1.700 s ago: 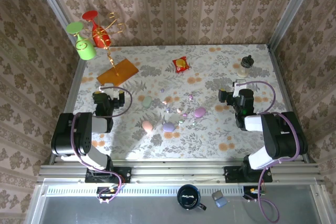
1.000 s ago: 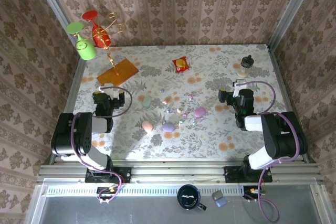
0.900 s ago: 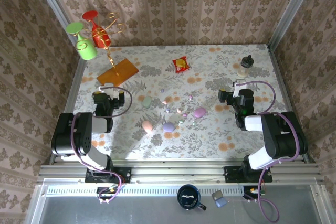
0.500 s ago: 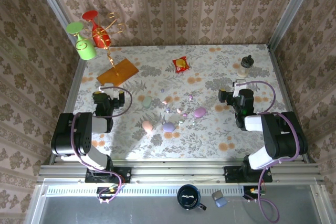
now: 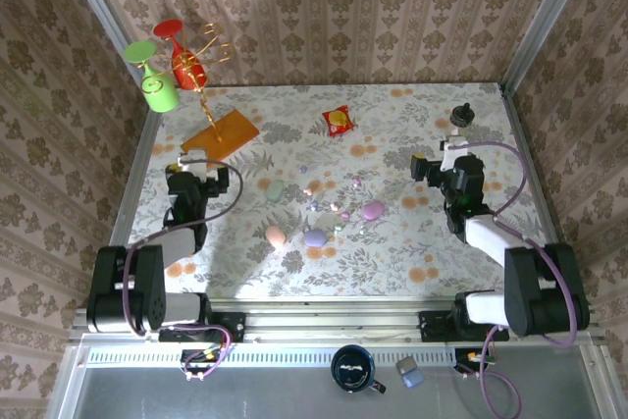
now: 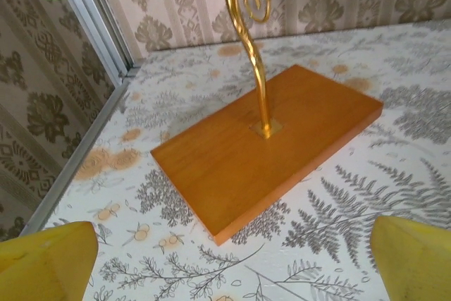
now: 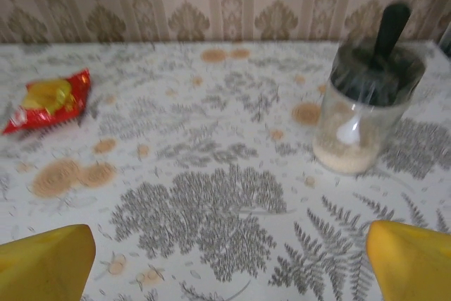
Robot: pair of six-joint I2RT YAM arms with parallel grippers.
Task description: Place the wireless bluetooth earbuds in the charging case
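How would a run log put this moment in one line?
left gripper: open, empty | right gripper: open, empty | earbuds: loose on table | charging cases: mid-table, ungripped

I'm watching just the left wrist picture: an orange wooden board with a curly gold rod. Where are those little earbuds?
Observer: In the top view, the earbuds lie scattered mid-table among four pastel cases, to the right of your board.
Visitor: What does the right wrist camera look at?
Observer: A clear, dark-topped jar near the back wall.
Visitor: What hangs on my gold rod?
Observer: A green glass and a red glass.
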